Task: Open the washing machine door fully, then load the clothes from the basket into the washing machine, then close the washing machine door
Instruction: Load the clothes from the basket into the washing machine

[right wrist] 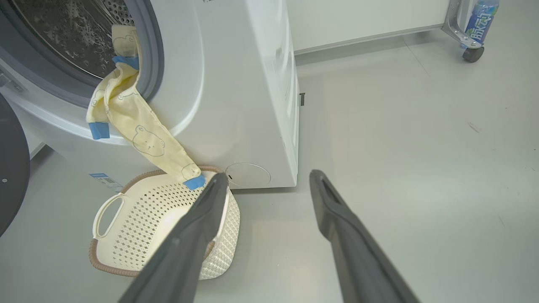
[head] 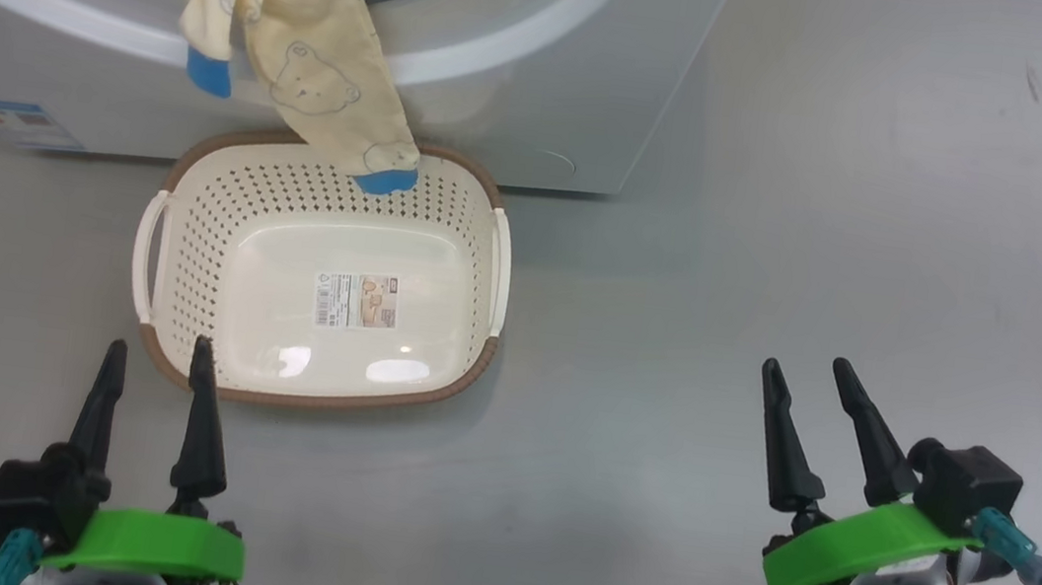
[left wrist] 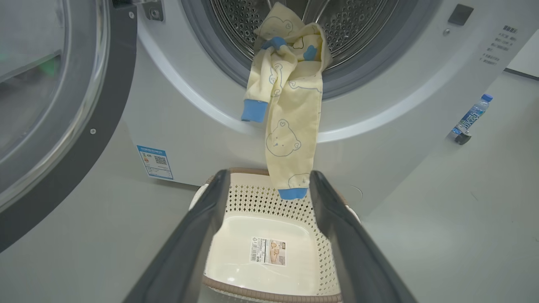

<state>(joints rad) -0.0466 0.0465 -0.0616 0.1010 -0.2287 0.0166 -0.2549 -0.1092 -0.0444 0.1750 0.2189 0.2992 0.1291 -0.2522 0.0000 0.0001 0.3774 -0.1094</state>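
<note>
The pale-yellow clothes [head: 303,47] with blue cuffs hang out of the drum over the grey seal of the white washing machine [head: 546,87], one leg dangling to the far rim of the cream basket [head: 320,308], which holds nothing else. In the left wrist view the clothes [left wrist: 288,105] drape from the steel drum, and the washing machine door [left wrist: 54,109] stands swung open at the left. My left gripper [head: 157,365] is open near the basket's front left corner. My right gripper [head: 808,370] is open over bare floor to the right of the basket [right wrist: 168,219].
A water bottle [left wrist: 470,115] stands on the floor beside a caster wheel, right of the washing machine. A blue label sticker [head: 20,120] marks the machine's lower front. Grey floor [head: 887,228] spreads wide to the right.
</note>
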